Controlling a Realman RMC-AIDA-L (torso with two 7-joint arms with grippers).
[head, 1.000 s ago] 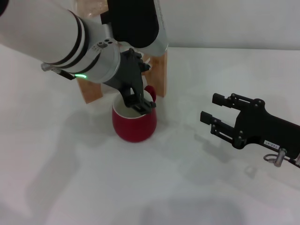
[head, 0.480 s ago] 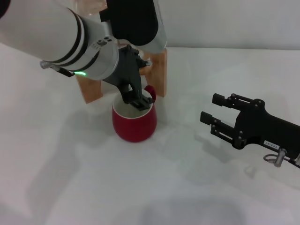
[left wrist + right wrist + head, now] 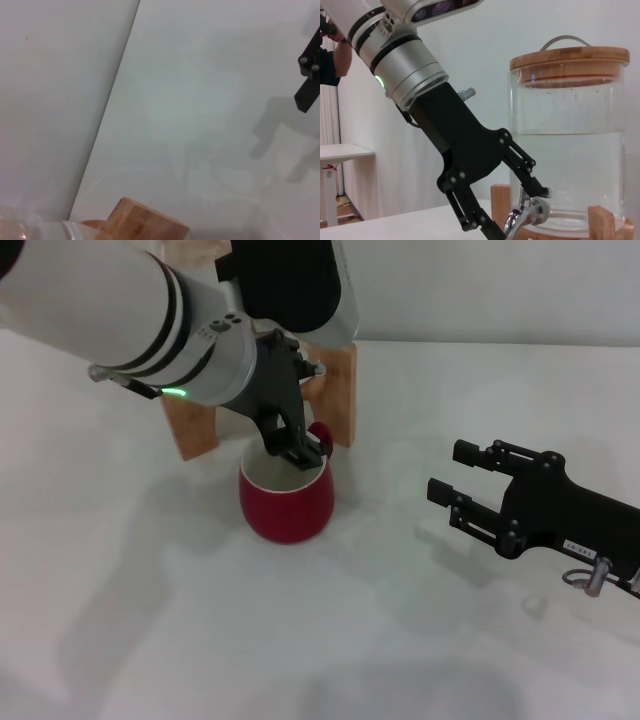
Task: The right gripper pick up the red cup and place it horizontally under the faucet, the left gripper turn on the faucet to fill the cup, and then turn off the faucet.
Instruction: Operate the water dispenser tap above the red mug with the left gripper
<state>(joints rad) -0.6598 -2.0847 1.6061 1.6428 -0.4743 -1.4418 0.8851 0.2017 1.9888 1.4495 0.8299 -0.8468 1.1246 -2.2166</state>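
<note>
White table (image 3: 150, 620): glossy dark-red cup (image 3: 287, 500) upright; left pincer (image 3: 517, 212) spread around chrome faucet (image 3: 526, 216); right pincer (image 3: 448, 472) released.

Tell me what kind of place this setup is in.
Probably a lab or test room: a plain white table, a bare white wall, and a water jar on a wooden stand.
</note>
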